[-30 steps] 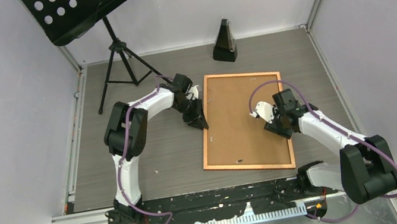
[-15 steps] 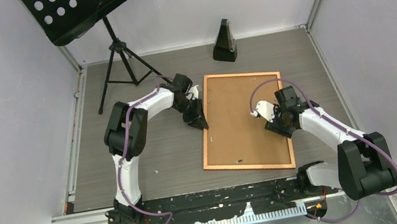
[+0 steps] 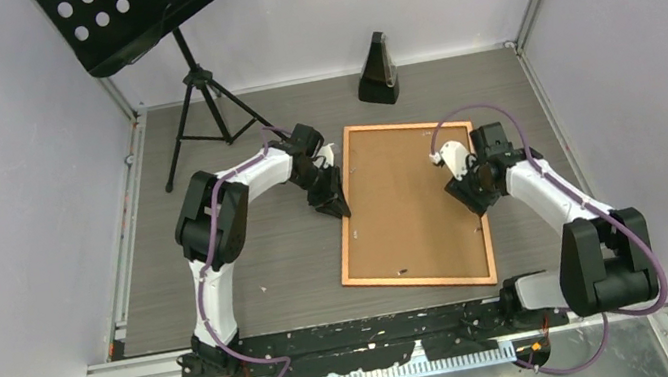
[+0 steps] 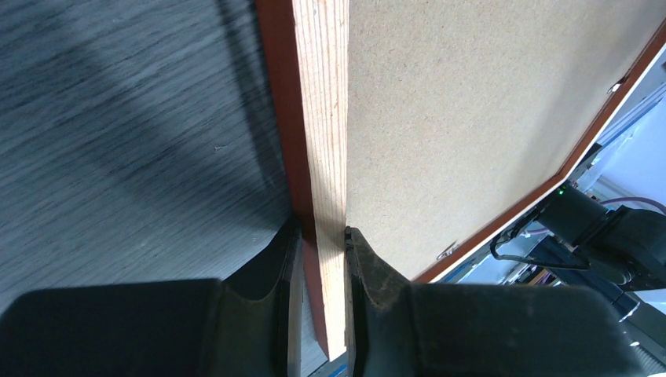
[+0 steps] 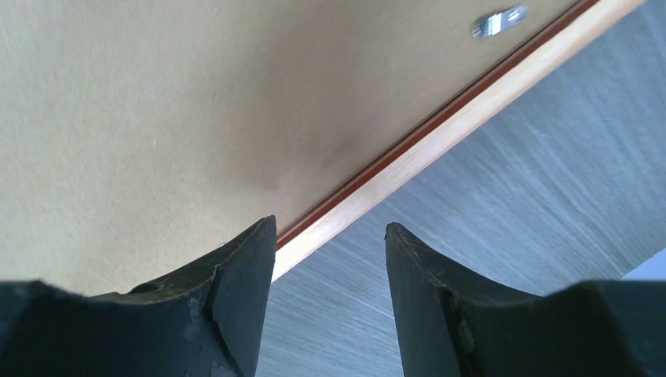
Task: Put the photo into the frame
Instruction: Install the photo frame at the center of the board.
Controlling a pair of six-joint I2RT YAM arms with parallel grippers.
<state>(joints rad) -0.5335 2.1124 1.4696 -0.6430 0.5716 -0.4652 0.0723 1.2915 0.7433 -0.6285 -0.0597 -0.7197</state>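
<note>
Frame [image 3: 420,282]: lay face down on bench [image 3: 269,249], board [image 3: 410,199] fitted.
Photo: unseen, likely beneath board.
Left end effector [image 4: 318,236]: pinched frame's left rim.
Right end effector [image 5: 330,236]: gaped empty over right rim.
Remaining: fastening, probably.

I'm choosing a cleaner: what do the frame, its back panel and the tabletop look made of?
The frame: likely wood; pale raw face with straight grain, copper-red stained edge. The back panel: probably fibreboard; matte tan, speckled, grainless. The tabletop: perhaps laminate; grey printed-looking streaks.
</note>
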